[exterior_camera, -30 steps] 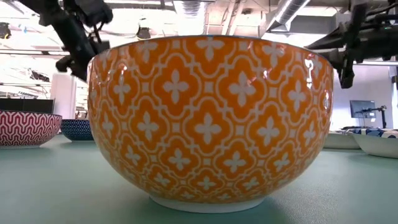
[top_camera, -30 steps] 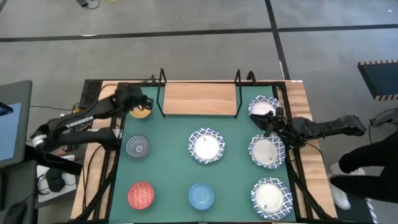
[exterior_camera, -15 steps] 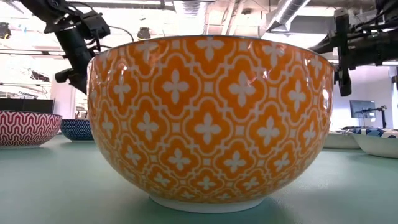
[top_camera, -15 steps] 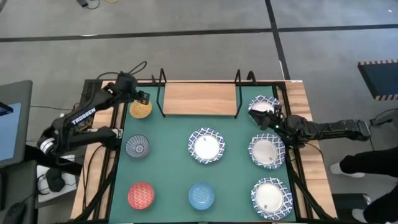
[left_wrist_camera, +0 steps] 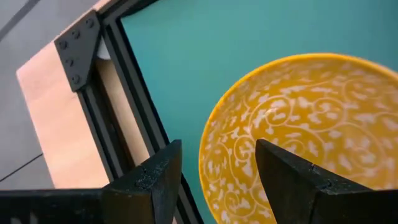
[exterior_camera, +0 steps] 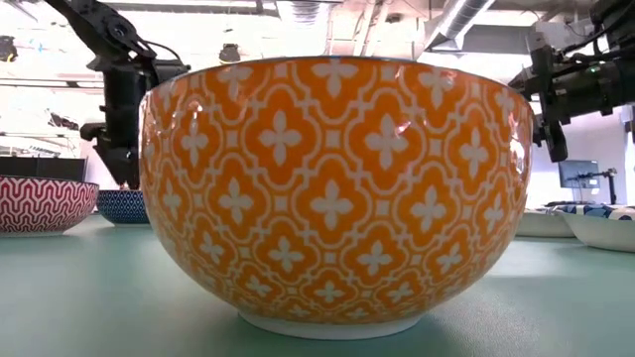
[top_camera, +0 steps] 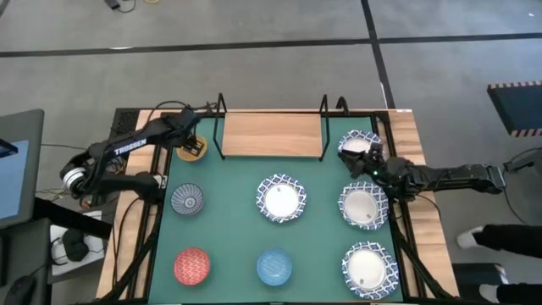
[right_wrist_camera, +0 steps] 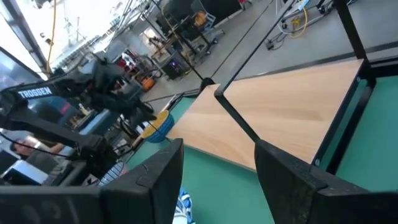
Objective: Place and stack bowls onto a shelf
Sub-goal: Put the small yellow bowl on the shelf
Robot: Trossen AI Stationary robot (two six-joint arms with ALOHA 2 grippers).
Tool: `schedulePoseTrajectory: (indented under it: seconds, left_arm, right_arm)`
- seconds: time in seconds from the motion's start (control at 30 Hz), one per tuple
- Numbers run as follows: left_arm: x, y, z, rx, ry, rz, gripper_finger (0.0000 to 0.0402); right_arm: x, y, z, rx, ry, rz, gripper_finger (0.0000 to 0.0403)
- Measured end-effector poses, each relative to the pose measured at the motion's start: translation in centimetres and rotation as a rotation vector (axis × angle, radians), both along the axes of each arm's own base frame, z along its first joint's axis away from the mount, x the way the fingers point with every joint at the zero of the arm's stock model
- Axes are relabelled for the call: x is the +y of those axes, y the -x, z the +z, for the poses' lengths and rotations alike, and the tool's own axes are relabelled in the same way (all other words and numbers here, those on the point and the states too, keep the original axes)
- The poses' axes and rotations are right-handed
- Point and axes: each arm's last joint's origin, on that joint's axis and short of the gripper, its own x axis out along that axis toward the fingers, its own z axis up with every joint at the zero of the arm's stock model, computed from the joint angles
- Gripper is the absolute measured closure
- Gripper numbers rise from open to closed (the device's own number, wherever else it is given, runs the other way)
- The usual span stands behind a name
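Note:
My left gripper [top_camera: 196, 141] [left_wrist_camera: 217, 158] is open and points down over the small yellow bowl [top_camera: 191, 150], which sits on the green mat just left of the shelf [top_camera: 271, 134]. In the left wrist view its fingers stand on either side of the bowl's rim [left_wrist_camera: 204, 152], one over the inside and one outside; I cannot tell whether they touch it. My right gripper [top_camera: 370, 161] [right_wrist_camera: 217, 158] is open, hovering at the near edge of the far-right white bowl [top_camera: 359, 141]. The grey [top_camera: 187, 200], red [top_camera: 192, 265] and blue [top_camera: 273, 266] bowls rest on the mat.
Three more white bowls with blue rims [top_camera: 282, 199] [top_camera: 363, 206] [top_camera: 368, 266] sit on the mat. The shelf's black wire frames [top_camera: 220, 127] [top_camera: 324, 127] stand at its ends. An orange patterned bowl [exterior_camera: 332, 193] fills the low view. A person's legs [top_camera: 500, 237] show at the right.
My left gripper has tipped from slanting to pointing steeply down and has lowered onto the yellow bowl's right side, the arm stretching out flatter. My right gripper has lowered slightly and opened wider over the far-right white bowl. No bowl has moved.

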Motion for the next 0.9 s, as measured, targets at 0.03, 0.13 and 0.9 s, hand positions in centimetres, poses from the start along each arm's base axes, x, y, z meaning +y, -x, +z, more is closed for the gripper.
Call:
schedulePoseTrajectory:
  seconds: [0.03,0.13,0.9]
  left_arm:
    - [0.1,-0.1,-0.3,0.016,0.007,0.006,0.0212]
    - [0.5,-0.6,-1.0,0.05,0.029,0.022,0.0212]
    - [1.2,-0.9,-0.9,0.131,0.238,-0.028,0.0385]
  right_arm:
    - [0.0,0.0,0.0,-0.007,-0.003,-0.002,0.0179]
    - [-0.1,0.0,0.1,-0.032,-0.023,-0.006,0.0179]
    - [0.0,-0.1,0.6,-0.104,-0.047,0.006,0.0234]
